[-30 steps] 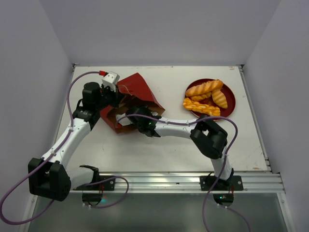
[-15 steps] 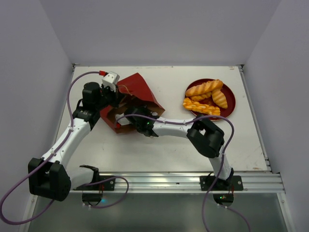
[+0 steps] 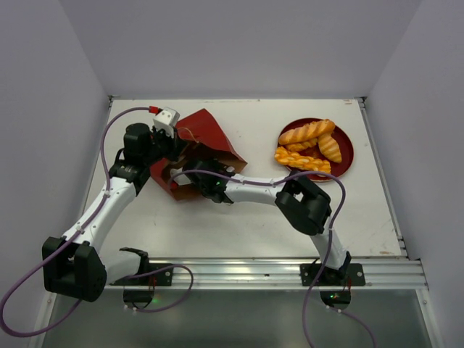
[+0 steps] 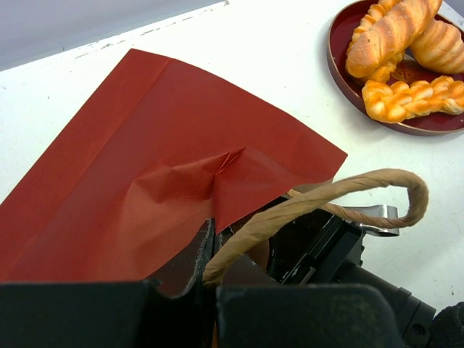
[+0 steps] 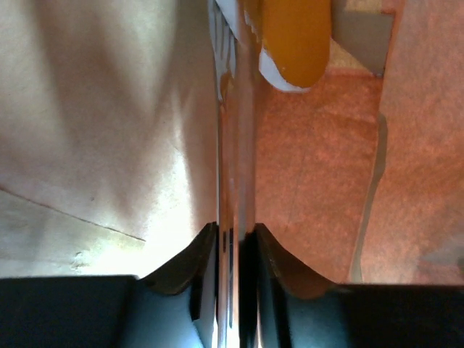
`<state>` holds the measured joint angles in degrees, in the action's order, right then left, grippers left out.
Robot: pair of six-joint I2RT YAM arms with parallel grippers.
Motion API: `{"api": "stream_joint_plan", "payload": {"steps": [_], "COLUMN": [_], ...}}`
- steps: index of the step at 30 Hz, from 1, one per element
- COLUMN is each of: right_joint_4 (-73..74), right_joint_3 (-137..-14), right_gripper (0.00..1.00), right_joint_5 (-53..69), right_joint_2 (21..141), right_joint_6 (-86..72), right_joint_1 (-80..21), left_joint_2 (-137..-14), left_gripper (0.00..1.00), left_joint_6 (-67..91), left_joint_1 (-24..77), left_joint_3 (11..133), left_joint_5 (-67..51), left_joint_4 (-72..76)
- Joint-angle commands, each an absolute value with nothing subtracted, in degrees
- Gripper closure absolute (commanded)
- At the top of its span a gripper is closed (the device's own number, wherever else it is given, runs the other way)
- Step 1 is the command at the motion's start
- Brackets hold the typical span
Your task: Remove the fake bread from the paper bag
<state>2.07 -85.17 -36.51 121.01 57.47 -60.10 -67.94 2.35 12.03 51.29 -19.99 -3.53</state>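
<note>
The red paper bag lies on its side at the left of the table, mouth toward the arms. My left gripper is shut on the bag's rim beside a tan loop handle and holds the mouth up. My right gripper is deep inside the bag, against its brown kraft wall. Its black fingers are closed on a thin, glossy clear thing. One glossy orange pastry lies just right of the fingertips, and I cannot tell whether they touch it. In the top view the right gripper's tips are hidden by the bag.
A round red plate at the back right holds four golden pastries; the plate's rim and pastries also show in the left wrist view. Grey walls stand around the table. The right forearm spans the middle.
My right arm has pushed further left into the bag, its elbow shifting left. The left arm and the bag have stayed put.
</note>
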Motion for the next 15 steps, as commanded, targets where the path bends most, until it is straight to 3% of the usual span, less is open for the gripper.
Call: {"api": "stream_joint_plan", "payload": {"steps": [1,6,15], "right_joint_4": [2.7,4.9,7.6], "right_joint_3": [-88.3,-88.6,-84.6], "right_gripper": [0.79,1.0,1.0], "right_joint_5": [-37.0,-36.2,-32.2], "right_joint_2": [121.5,120.3,113.0], "right_joint_6": [56.2,54.7,51.4], "right_joint_1": [-60.0,-59.4,-58.3], "left_joint_2": [-66.9,-66.8,-67.1], "left_gripper": [1.0,1.0,1.0], "left_joint_6": [2.7,2.7,2.5], "left_joint_1": [12.2,12.2,12.2], "left_joint_3": [51.2,51.2,51.2], "left_joint_5": [-21.4,-21.4,-20.6], "left_joint_4": [-1.9,-1.8,-2.0]}}
